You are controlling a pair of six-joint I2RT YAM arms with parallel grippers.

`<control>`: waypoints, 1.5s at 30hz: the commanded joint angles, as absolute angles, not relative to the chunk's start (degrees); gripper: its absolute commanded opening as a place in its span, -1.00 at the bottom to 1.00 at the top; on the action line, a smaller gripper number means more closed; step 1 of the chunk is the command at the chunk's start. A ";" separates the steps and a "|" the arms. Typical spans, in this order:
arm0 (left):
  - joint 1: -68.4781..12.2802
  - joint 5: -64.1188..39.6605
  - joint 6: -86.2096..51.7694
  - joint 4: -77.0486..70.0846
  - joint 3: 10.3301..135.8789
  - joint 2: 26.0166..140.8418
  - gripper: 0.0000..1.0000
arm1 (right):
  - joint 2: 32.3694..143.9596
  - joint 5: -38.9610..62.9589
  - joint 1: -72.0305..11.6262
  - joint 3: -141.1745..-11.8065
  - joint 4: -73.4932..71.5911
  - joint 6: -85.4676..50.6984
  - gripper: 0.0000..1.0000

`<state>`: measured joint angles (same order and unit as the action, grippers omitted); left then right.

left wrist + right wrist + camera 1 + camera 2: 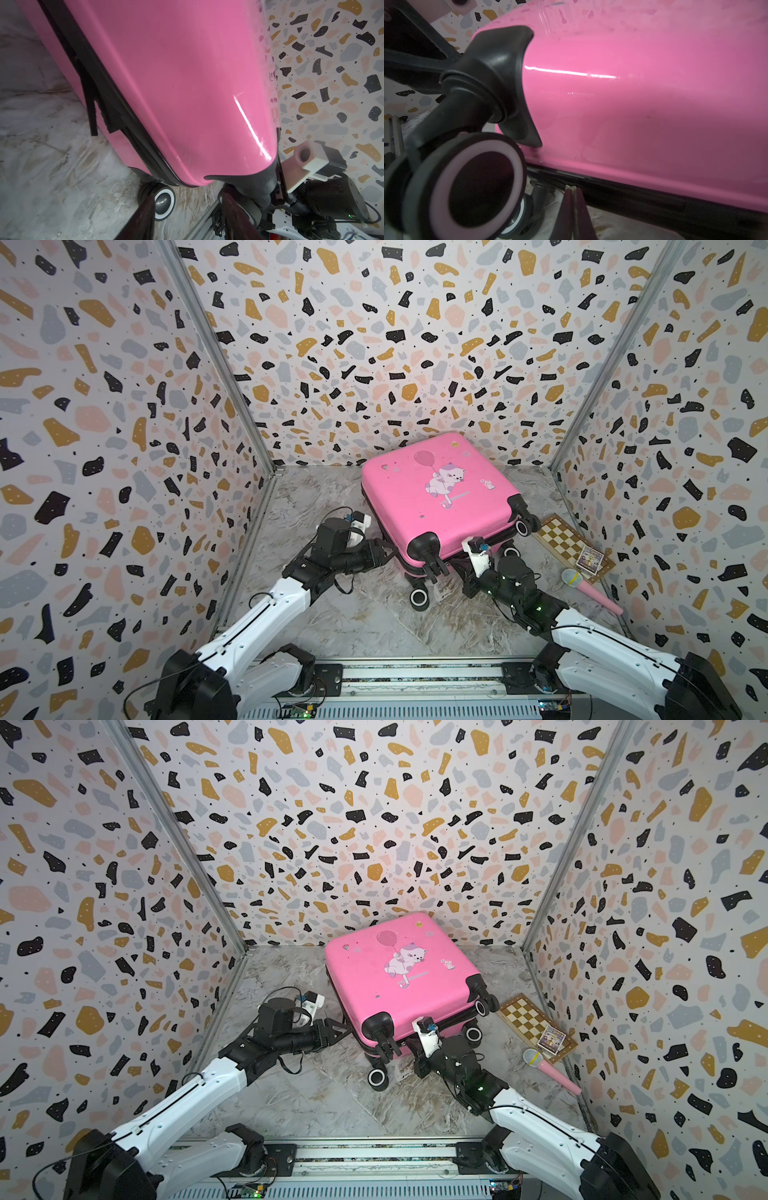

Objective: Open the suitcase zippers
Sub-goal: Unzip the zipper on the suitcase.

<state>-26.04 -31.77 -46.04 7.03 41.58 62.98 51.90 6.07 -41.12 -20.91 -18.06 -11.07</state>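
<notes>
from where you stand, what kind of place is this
Most likely a robot test booth, not a real room: terrazzo-print wall panels joined by metal corner posts, a marble-look floor sheet, and the left arm and right arm mounted on a rail at the front.

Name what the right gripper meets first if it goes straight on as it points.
Probably the zipper band of the suitcase: the right gripper, shut, aims at it from close by; depth unclear.

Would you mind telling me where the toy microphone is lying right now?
In both top views the toy microphone lies on the floor by the right wall, beside the chessboard's near corner.
</notes>
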 commanded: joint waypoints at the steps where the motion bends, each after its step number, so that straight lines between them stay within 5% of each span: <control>1: -25.75 -35.07 -45.68 -0.92 41.87 65.99 -0.06 | 50.76 7.79 -43.08 -20.74 -22.27 -10.75 -1.00; 33: -38.06 -32.77 -49.08 -12.58 42.36 76.22 -0.32 | 58.98 -12.32 -64.59 -19.35 -39.39 -17.81 -1.00; 39: -32.19 -27.42 -42.52 1.47 42.89 66.13 -0.24 | 55.77 -14.72 -64.95 -17.57 -37.20 -18.61 -1.00; 45: -25.18 -29.05 -40.10 3.32 43.69 67.85 -0.23 | 55.10 -14.77 -65.13 -16.79 -37.41 -19.07 -1.00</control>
<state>-26.15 -29.21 -43.18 1.72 42.33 65.73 57.21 -17.69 -63.72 -16.16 -33.43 -17.91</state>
